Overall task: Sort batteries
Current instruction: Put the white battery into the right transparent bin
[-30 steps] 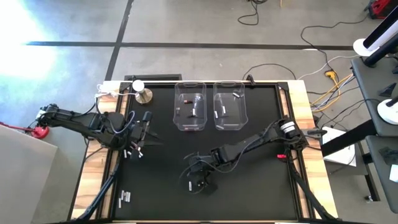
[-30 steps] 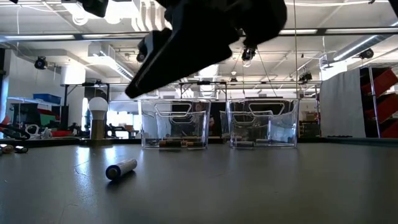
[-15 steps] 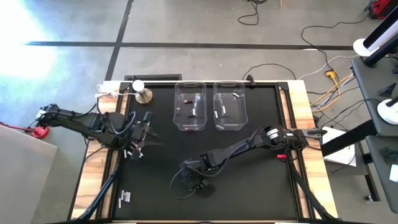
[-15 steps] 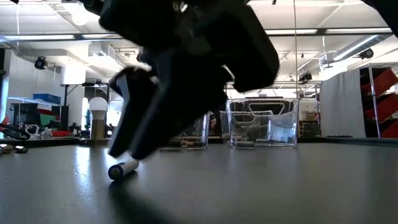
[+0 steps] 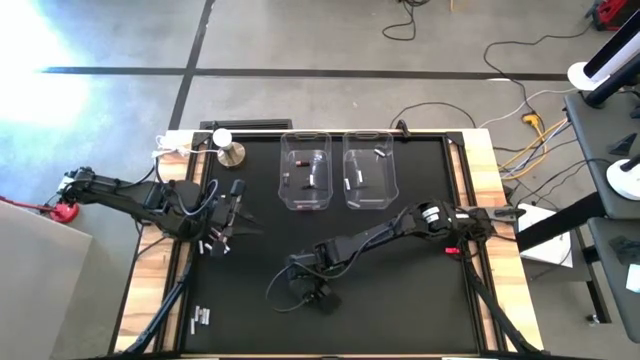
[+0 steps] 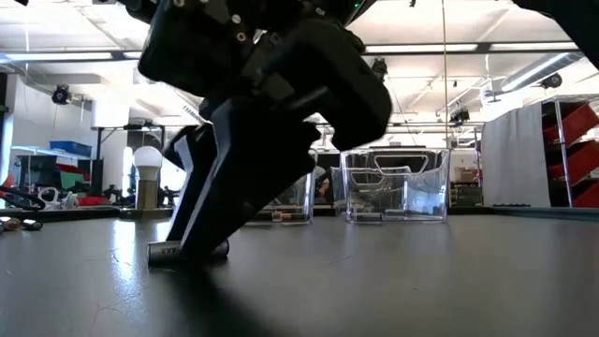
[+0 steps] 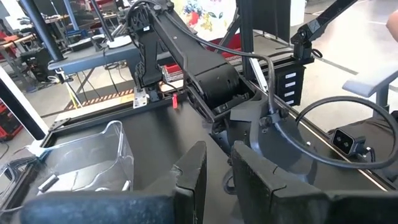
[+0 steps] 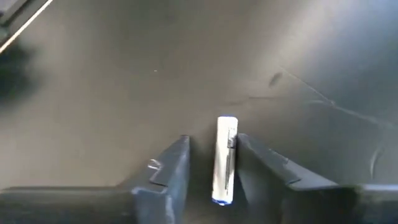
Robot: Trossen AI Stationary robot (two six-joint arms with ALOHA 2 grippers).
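Note:
A white battery [image 8: 225, 158] lies flat on the black table mat [image 5: 400, 300], near its front middle. My right gripper [image 8: 212, 140] is down at the mat, open, with one finger on each side of the battery. In the low view only the battery's ends [image 6: 164, 251] show past the dark fingers [image 6: 211, 215]. From above, the right gripper [image 5: 300, 288] hides it. My left gripper [image 5: 236, 206] hangs above the table's left side, its fingers [image 7: 198, 168] almost together with nothing between them. My right gripper slants down onto the mat and its fingers lie along the battery. One finger [image 8: 255, 155] rests against the battery's long side [image 8: 234, 144]; the other finger [image 8: 173, 163] stands a small gap away from it. The battery lies flat on the mat.
Two clear bins [image 5: 306, 180] [image 5: 368, 180] at the table's far middle each hold a few batteries. More loose batteries lie by the left gripper [image 5: 215, 243] and at the near left [image 5: 201, 318]. A silver knob with a white ball [image 5: 230, 150] stands at the far left.
My right gripper has come down to the mat and moved toward the table's left edge, tipping steeper, until its fingers stand on both sides of the battery. The battery has turned where it lay and now shows only its ends to the low camera.

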